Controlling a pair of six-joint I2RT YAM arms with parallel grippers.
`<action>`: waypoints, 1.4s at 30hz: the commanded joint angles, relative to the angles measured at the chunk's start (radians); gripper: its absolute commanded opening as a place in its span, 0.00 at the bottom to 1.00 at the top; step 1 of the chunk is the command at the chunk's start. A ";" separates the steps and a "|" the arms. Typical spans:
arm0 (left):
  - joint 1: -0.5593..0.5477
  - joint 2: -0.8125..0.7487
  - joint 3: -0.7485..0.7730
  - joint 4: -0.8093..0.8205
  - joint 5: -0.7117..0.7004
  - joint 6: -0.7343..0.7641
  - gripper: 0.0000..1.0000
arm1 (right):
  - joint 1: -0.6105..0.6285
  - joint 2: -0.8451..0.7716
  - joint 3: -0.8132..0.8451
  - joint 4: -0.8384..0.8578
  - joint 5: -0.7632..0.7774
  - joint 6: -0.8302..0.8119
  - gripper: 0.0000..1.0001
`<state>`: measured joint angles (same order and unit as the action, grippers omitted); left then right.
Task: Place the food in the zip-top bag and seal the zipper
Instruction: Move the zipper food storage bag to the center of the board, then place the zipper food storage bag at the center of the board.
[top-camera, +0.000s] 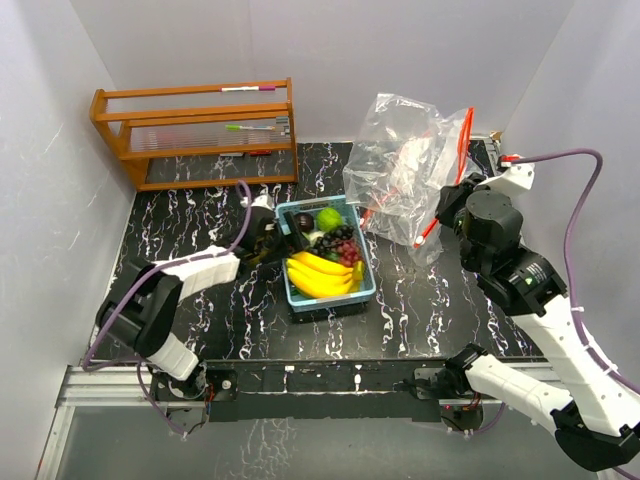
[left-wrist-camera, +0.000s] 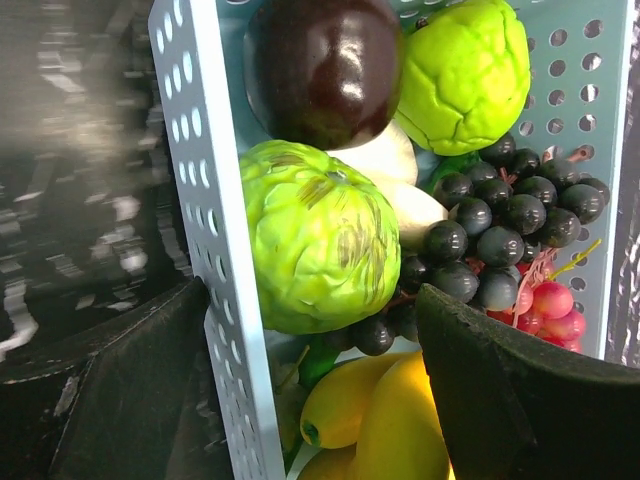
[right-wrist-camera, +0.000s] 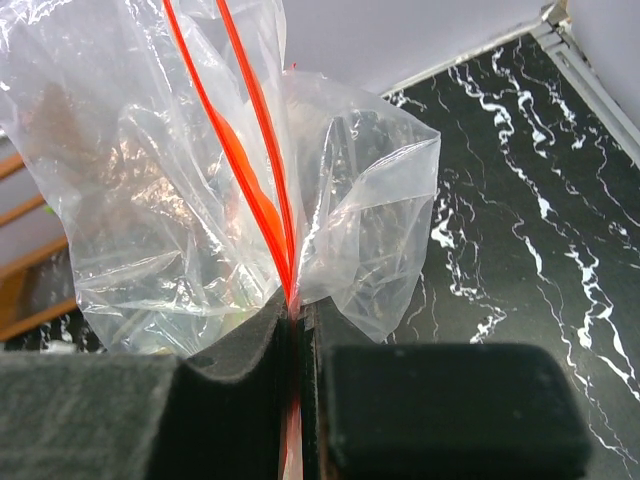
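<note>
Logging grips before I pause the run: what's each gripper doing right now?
Left gripper: part shut, gripping the wall of the blue basket and a lime-green ball.
Right gripper: shut on the zipper.

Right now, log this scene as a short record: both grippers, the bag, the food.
left gripper: part shut, gripping the blue basket wall and a lime-green ball
right gripper: shut on the zipper
zip-top bag: crumpled, back right, no food visible inside
in the basket: dark purple ball, dark grapes, bananas
</note>
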<state>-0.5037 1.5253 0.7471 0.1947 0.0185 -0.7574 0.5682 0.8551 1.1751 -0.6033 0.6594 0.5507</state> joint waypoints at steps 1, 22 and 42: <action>-0.112 0.090 0.097 0.096 -0.011 -0.054 0.83 | -0.003 -0.004 0.085 0.015 0.035 -0.018 0.08; -0.181 -0.372 0.259 -0.372 -0.296 0.206 0.97 | -0.003 0.047 0.039 0.147 -0.130 -0.047 0.08; -0.162 -0.941 0.254 -0.563 -0.604 0.374 0.97 | 0.231 0.561 -0.036 0.746 -0.601 0.141 0.08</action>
<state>-0.6685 0.5724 1.0069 -0.3515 -0.5835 -0.4389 0.7685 1.4029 1.1404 -0.0689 0.1291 0.6365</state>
